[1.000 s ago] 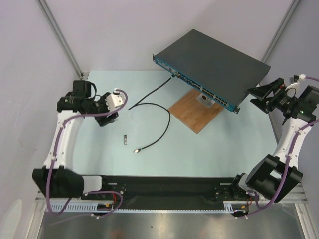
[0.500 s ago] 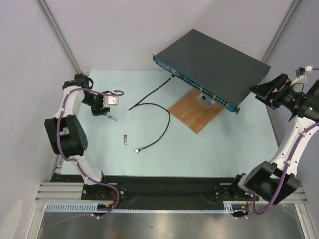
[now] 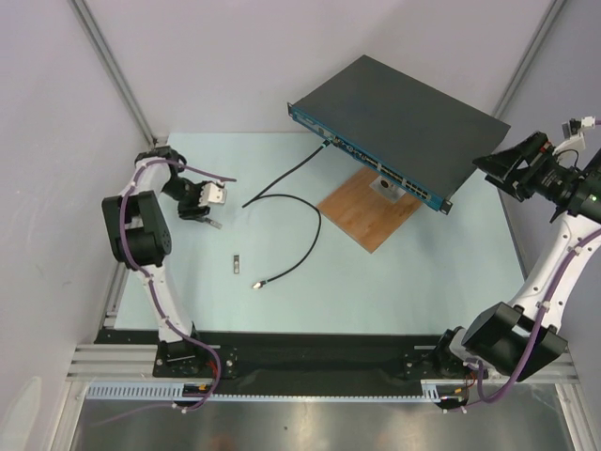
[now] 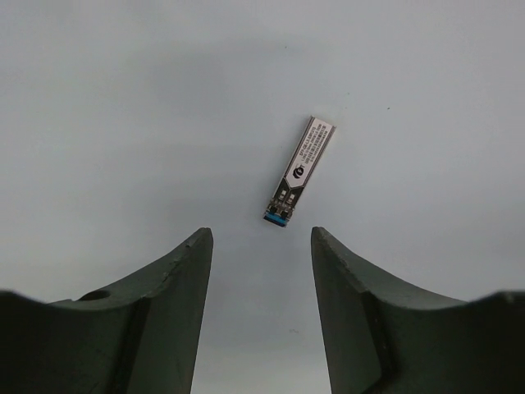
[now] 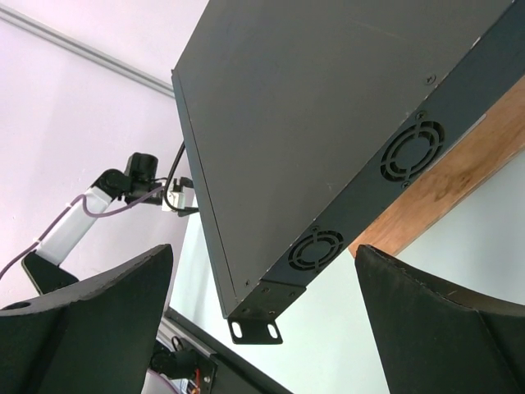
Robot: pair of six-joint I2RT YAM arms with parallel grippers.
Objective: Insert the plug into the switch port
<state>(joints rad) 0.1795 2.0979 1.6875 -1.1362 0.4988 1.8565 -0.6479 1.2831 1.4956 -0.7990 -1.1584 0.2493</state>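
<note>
The switch (image 3: 404, 108) has a matt black top and a blue ported front, and it rests tilted at the back right. The plug (image 3: 237, 264), a small silver module with a blue end, lies flat on the pale table. In the left wrist view the plug (image 4: 299, 171) lies just beyond the fingertips of my left gripper (image 4: 260, 231), blue end toward them. That left gripper (image 3: 205, 216) hovers open and empty at the left. My right gripper (image 3: 488, 174) is wide open beside the switch's right end. Its wrist view shows the gripper (image 5: 262, 250) empty, facing the switch's vented side (image 5: 410, 156).
A black cable (image 3: 305, 225) runs from a front port of the switch across the table to a free connector (image 3: 255, 282) near the plug. A brown wooden board (image 3: 362, 216) props the switch from below. Black rails run along the near edge.
My left arm has folded back toward the left wall, its gripper staying over the left of the table with jaws slightly narrower. My right gripper has lifted.
</note>
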